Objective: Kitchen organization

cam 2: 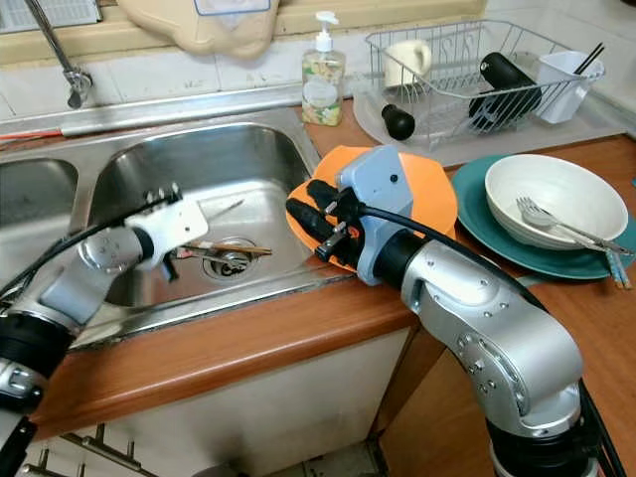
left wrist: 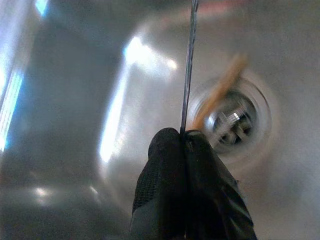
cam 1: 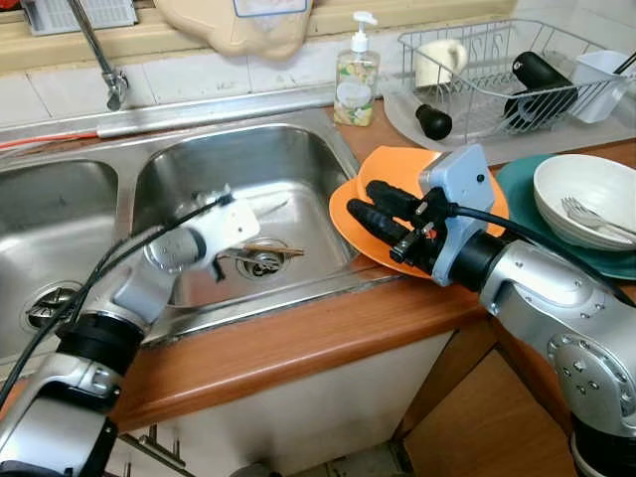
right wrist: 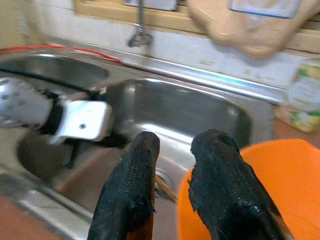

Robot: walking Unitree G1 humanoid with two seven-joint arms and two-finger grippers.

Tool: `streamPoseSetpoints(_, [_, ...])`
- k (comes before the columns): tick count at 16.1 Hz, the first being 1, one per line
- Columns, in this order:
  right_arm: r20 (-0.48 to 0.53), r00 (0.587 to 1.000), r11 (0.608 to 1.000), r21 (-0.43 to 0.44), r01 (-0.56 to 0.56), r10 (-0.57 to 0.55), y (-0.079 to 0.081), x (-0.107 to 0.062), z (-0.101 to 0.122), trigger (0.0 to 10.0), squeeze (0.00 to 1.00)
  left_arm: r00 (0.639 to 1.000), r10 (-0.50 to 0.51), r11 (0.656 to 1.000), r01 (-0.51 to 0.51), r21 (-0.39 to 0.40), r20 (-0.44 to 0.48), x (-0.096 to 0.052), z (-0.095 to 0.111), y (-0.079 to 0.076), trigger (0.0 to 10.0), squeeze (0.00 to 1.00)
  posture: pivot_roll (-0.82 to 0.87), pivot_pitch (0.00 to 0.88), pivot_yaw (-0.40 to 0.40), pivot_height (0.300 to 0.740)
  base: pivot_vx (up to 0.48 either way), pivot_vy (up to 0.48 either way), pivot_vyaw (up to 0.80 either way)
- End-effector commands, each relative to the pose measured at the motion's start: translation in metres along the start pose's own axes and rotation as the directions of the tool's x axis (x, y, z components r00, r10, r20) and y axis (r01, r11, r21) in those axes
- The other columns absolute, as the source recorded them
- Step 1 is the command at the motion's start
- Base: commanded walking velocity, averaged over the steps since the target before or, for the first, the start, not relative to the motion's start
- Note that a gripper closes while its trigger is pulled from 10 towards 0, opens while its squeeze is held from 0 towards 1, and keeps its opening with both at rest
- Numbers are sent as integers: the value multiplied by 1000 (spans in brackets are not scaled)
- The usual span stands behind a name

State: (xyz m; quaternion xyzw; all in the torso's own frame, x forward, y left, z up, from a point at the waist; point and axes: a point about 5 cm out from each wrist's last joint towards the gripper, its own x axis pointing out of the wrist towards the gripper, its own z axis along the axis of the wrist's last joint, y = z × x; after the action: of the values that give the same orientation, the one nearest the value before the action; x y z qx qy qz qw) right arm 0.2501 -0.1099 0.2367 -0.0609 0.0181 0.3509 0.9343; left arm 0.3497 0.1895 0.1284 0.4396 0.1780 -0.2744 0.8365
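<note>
My left gripper (left wrist: 185, 150) was right up in the wrist cam, fingers pinched together on a thin metal blade, looked like a knife (cam 1: 266, 207), held down inside the right basin of the sink (cam 1: 298, 149). Chopsticks (cam 2: 224, 250) were lying across the drain (cam 1: 260, 262) just below it. My right gripper (cam 1: 383, 221) hung over the orange plate (cam 2: 437, 199) at the sink's edge, fingers slightly apart, nothing between them.

My guess is I was mid-way through putting cutlery into the sink, so next I'd need to open my left fingers and let the knife go in the sink.

The wrist cam was blurry, so I couldn't tell handle from blade. The white bowl (cam 2: 556, 194) on the teal plate (cam 2: 487, 224) held a fork (cam 2: 542, 214).
</note>
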Motion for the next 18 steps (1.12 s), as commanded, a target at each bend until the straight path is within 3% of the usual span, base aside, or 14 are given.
streamPoseSetpoints(1, [-17,997,997,4,74,-74,-8,-2,-2,10000,0,999,-32,999,31,-24,-34,2,-6,-7,10000,0,-155,0,63,740,0,0,0])
streamPoseSetpoints(2, [-10,989,989,20,147,-146,-17,-4,-1,10000,20,998,-42,998,40,-43,-40,4,-7,-10,10000,1000,-156,0,65,740,0,0,0])
streamPoseSetpoints(3, [-6,986,985,26,170,-169,-21,-4,-1,10000,20,998,-46,998,44,-47,-43,4,-7,-11,10000,1000,-156,0,65,740,0,0,0])
streamPoseSetpoints(4, [6,975,974,53,222,-222,-28,-7,-1,10000,1000,998,-42,997,40,-59,-38,4,-7,-11,10000,1000,-157,0,65,740,0,0,0])
streamPoseSetpoints(6, [18,956,954,75,290,-292,-38,-12,0,10000,1000,1000,-21,995,20,-101,-10,2,-7,-10,10000,1000,-162,0,70,740,0,0,0])
streamPoseSetpoints(11, [8,899,890,147,432,-437,-50,-29,-2,10000,1000,974,92,941,-18,-337,206,-12,-2,-12,10000,1000,-193,0,86,740,0,0,0])
streamPoseSetpoints(12, [-56,872,856,168,488,-486,-54,-39,-12,10000,1000,944,132,913,3,-409,302,-21,1,-15,10000,1000,-202,0,92,740,0,0,0])
streamPoseSetpoints(14, [-121,845,825,184,535,-521,-56,-49,-22,10000,1000,909,155,894,38,-446,387,-29,6,-23,10000,1000,-211,0,94,740,0,0,0])
streamPoseSetpoints(15, [-144,834,812,191,551,-532,-58,-54,-25,10000,1000,870,181,879,66,-472,459,-36,15,-26,10000,1000,-209,0,90,740,0,0,0])
streamPoseSetpoints(16, [-191,808,785,196,588,-558,-62,-61,-29,10000,984,819,190,860,127,-495,541,-47,24,-31,10000,341,-195,0,77,740,0,0,0])
streamPoseSetpoints(17, [-209,797,769,211,603,-567,-65,-65,-31,10000,757,788,181,848,178,-499,589,-57,29,-34,10000,67,-193,0,76,740,0,0,0])
streamPoseSetpoints(18, [-214,795,765,221,605,-567,-66,-68,-32,10000,0,773,174,841,206,-500,610,-63,29,-38,10000,0,-196,0,75,740,0,0,0])
